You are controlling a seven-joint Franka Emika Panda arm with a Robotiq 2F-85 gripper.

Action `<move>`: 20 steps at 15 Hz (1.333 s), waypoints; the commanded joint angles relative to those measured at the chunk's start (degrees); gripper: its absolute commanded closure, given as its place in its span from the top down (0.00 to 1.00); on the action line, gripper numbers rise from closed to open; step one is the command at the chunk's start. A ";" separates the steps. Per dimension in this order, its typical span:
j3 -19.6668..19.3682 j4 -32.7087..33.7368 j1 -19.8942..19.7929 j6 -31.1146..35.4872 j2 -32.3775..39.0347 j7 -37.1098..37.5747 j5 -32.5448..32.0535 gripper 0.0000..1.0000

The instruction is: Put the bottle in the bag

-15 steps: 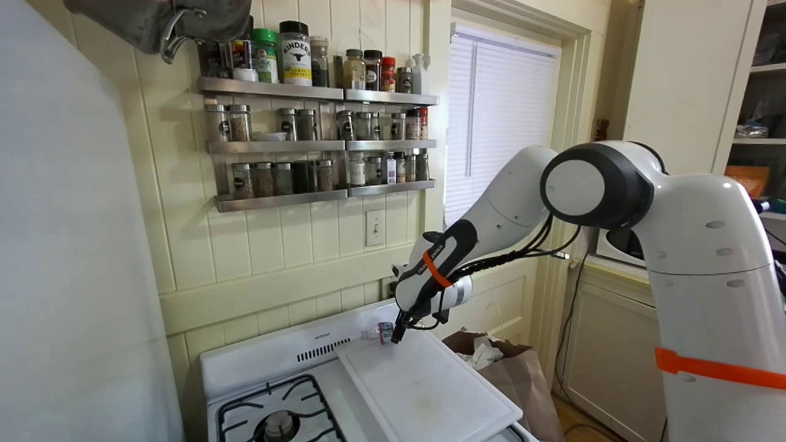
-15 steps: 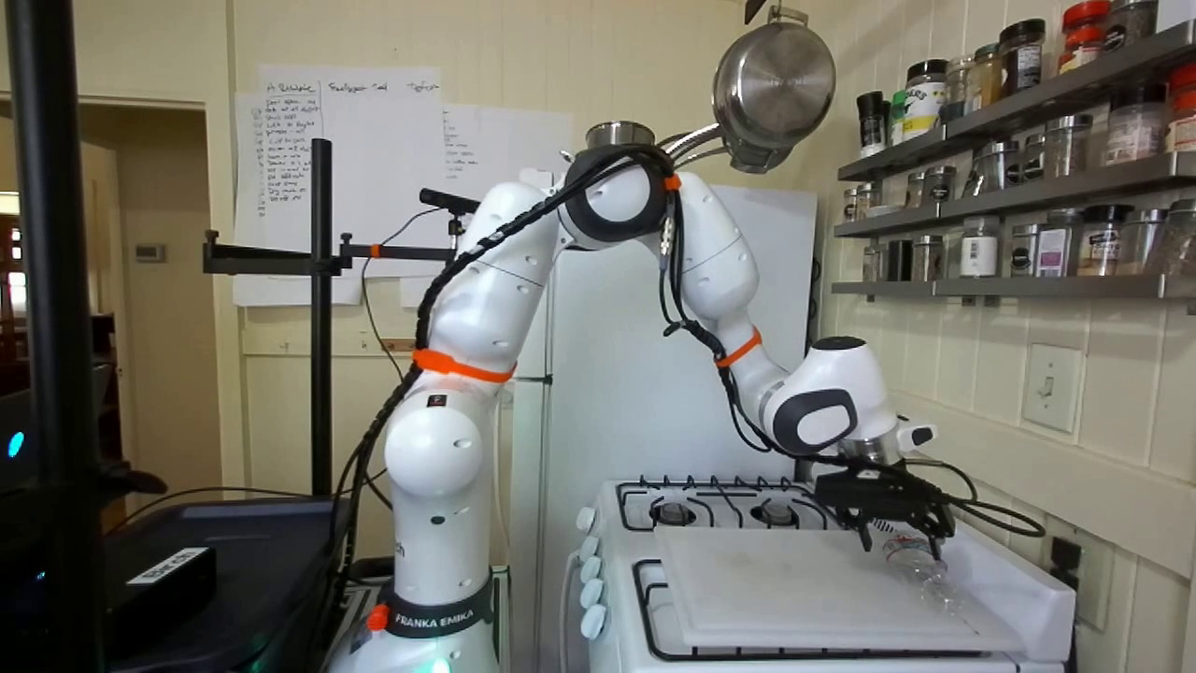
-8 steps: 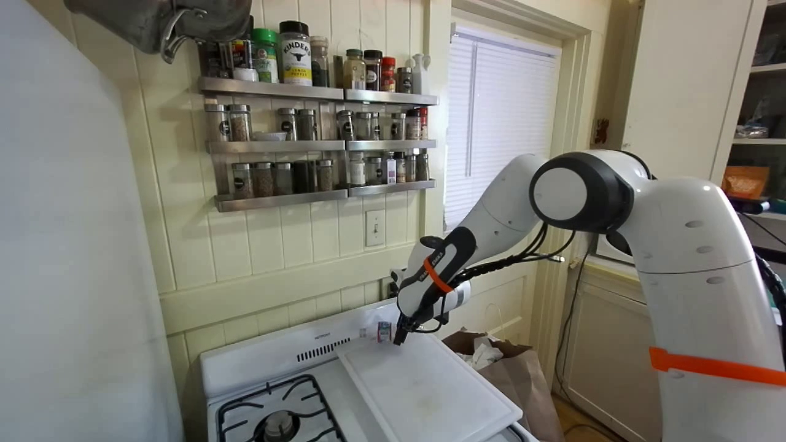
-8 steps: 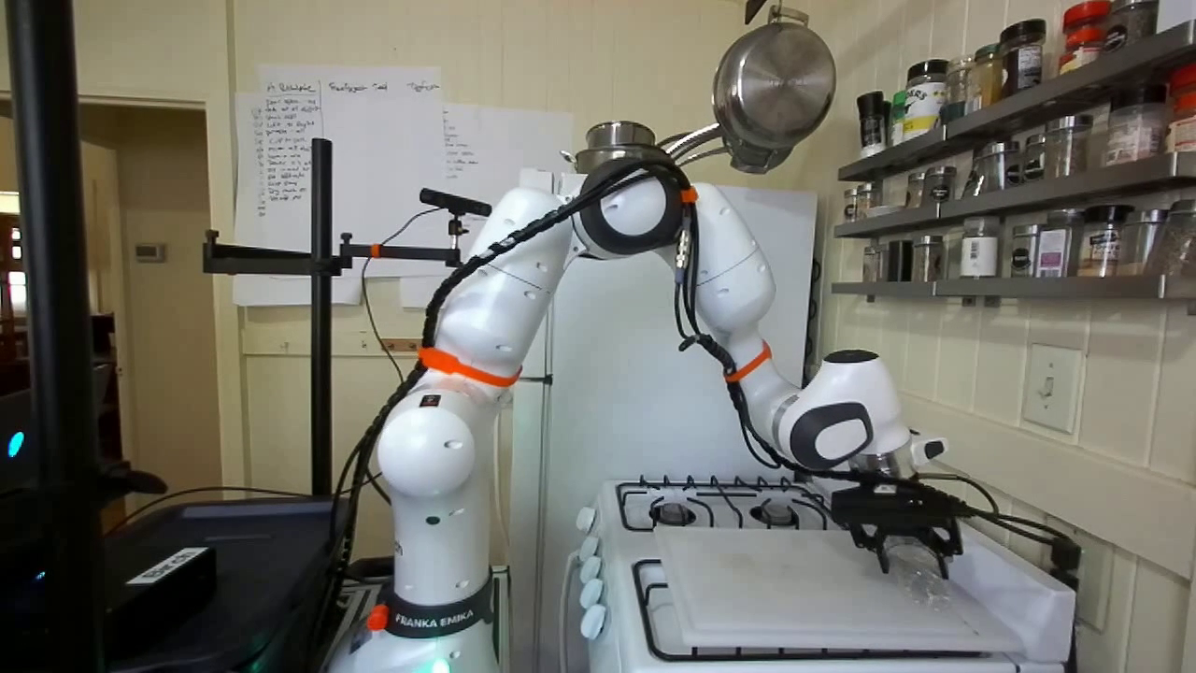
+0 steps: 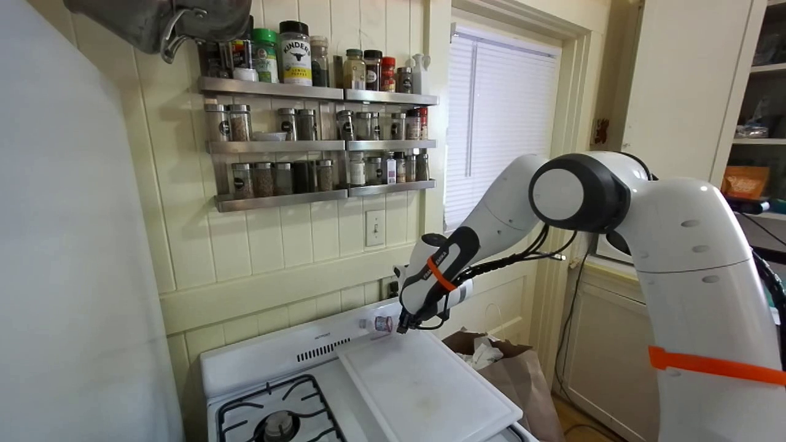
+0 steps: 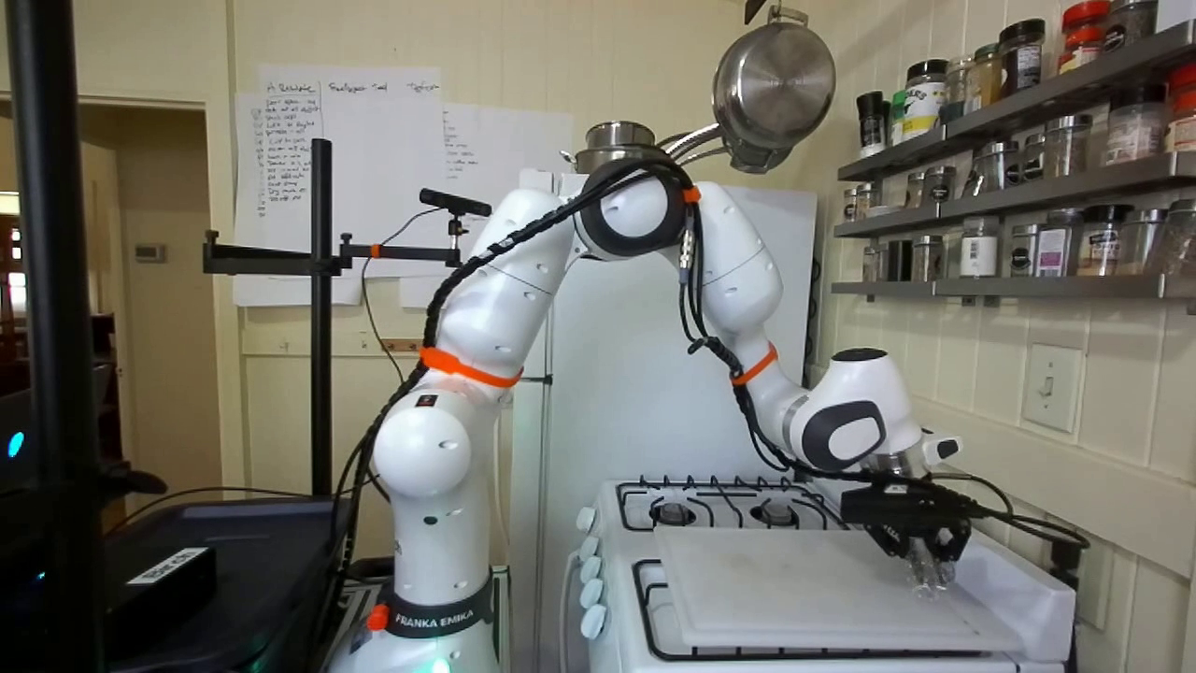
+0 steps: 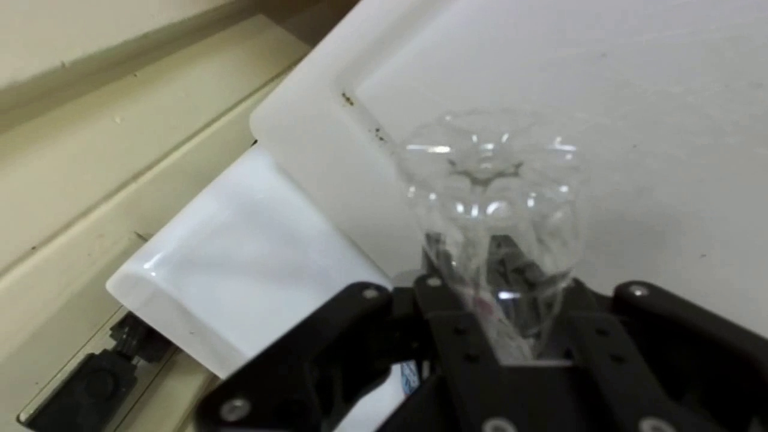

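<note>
The clear plastic bottle is pinched and dented between the black fingers of my gripper, its ribbed base pointing away from the wrist camera. Part of its label shows behind a finger. In an exterior view the bottle hangs tilted below the gripper, over the board's wall-side edge; I cannot tell whether it still touches the board. In another exterior view its coloured label shows beside the gripper. The brown paper bag stands open-topped beyond the stove, with crumpled white paper in its mouth.
A white cutting board covers part of the stove, beside black burner grates. The stove's raised back panel runs along the wall close to the gripper. Spice shelves hang above. A black plug sticks out nearby.
My gripper came down around the bottle, then its fingers closed on it. Over the last half second it shifted toward the wall, and the bottle turned and moved with it.
</note>
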 commanded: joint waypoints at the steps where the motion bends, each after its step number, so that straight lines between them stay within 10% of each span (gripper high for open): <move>1: -0.42 -0.23 -0.70 -0.85 -1.93 4.89 -2.55 0.00; 10: -10.86 -0.64 0.32 -14.57 -10.70 25.43 -10.86 0.01; 20: -9.30 0.03 -4.40 -25.19 -6.81 25.29 -3.99 0.01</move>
